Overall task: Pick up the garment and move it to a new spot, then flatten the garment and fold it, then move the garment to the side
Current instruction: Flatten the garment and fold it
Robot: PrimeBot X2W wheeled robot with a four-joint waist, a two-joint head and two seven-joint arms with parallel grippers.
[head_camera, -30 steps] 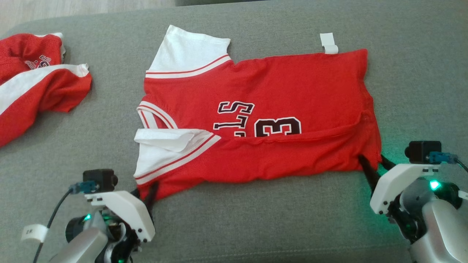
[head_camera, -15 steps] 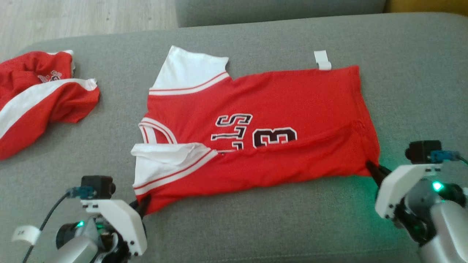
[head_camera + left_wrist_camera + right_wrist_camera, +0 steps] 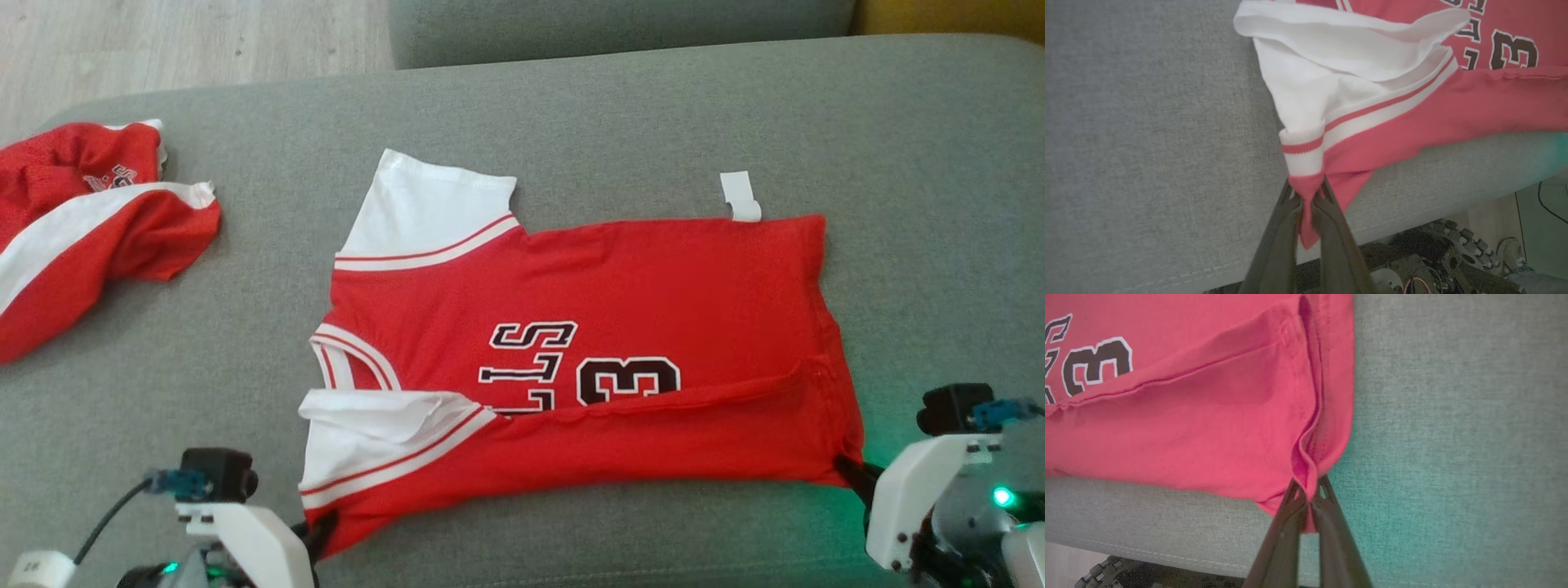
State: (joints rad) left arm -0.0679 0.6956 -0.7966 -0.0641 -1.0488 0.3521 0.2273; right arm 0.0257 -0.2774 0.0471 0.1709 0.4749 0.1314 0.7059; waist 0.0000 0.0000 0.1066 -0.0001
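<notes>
The garment (image 3: 620, 327) is a red jersey with white sleeves and dark lettering, lying sideways on the grey cushion (image 3: 571, 106), its near long edge folded up over the number. My left gripper (image 3: 320, 529) is shut on the jersey's near left corner by the white sleeve band; the left wrist view shows the red corner (image 3: 1306, 192) pinched between the dark fingers (image 3: 1280, 241). My right gripper (image 3: 849, 475) is shut on the near right hem corner (image 3: 1308, 477), and its fingers (image 3: 1286, 535) clamp the bunched red cloth.
A second red and white garment (image 3: 82, 220) lies crumpled at the cushion's left end. A white tag (image 3: 741, 198) sticks out at the jersey's far edge. The cushion's front edge (image 3: 1147, 547) runs just below both grippers, with wooden floor (image 3: 163, 41) beyond the far left.
Both grippers closed on the jersey's near corners. The jersey now sits lower in the head view, drawn toward the cushion's front edge, and the camera has shifted too.
</notes>
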